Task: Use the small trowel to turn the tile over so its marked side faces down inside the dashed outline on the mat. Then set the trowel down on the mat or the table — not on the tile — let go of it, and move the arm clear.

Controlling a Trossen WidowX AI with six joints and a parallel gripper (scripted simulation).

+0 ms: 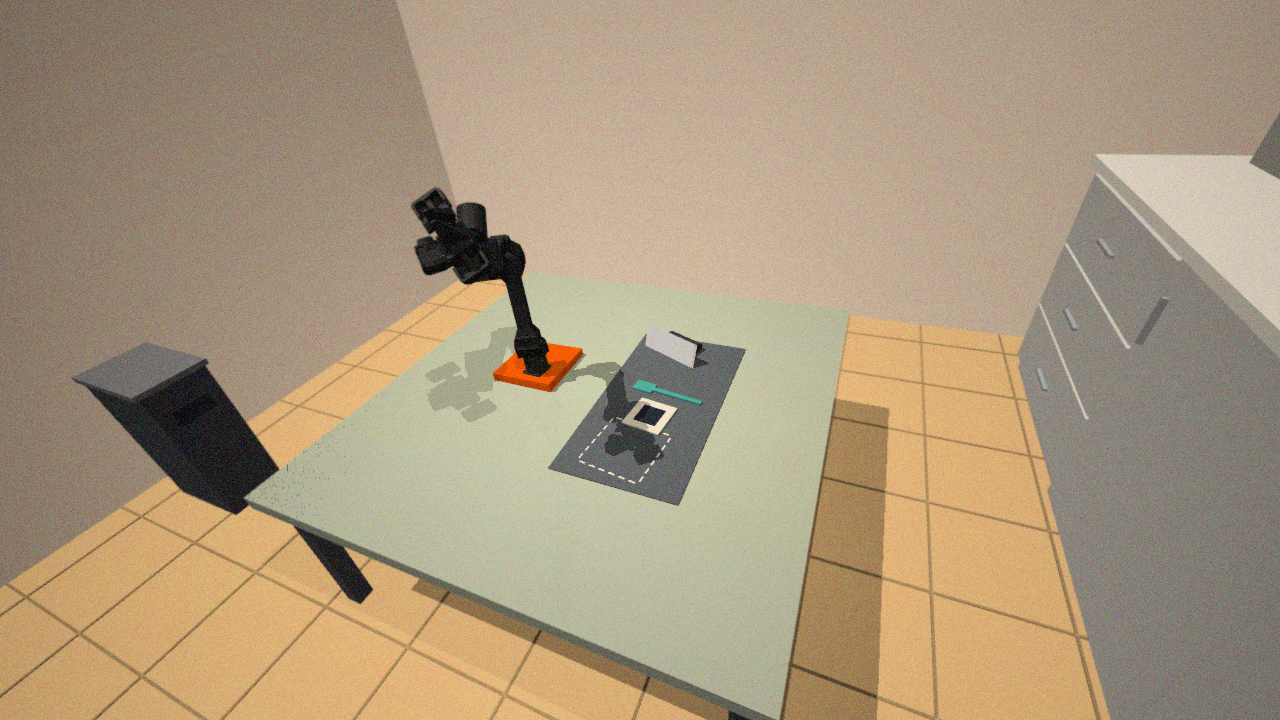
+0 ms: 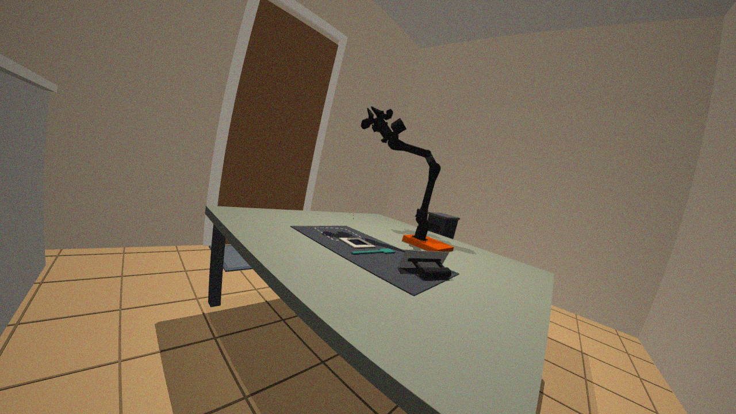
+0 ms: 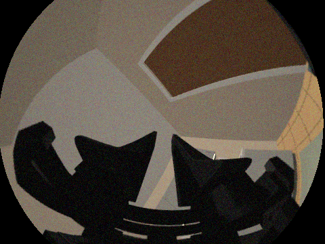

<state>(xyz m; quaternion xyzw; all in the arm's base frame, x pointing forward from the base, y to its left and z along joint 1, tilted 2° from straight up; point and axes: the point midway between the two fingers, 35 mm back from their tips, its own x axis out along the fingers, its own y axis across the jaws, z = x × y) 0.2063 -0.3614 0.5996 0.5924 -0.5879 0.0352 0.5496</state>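
My gripper (image 2: 370, 108) (image 3: 164, 135) is high above the table, far from the tile and trowel. Its fingers are partly open with a narrow gap and nothing between them. The teal trowel (image 1: 644, 386) (image 2: 388, 251) lies flat on the dark grey mat (image 1: 716, 367) (image 2: 411, 287), beside the tile. The cream tile (image 1: 650, 414) (image 2: 357, 241) lies flat with its dark square mark facing up. It lies at the near-trowel edge of the dashed outline (image 1: 580, 460); whether it slightly overlaps the line is hard to tell. The arm's shadow falls across the outline.
A light slanted panel (image 1: 671, 346) with a dark support behind it stands at the mat's end, past the trowel. The arm's orange base (image 1: 559, 358) (image 2: 411, 240) sits beside the mat. A dark box (image 1: 179, 402) stands beyond the table's edge, and a grey cabinet (image 1: 1154, 402) stands opposite.
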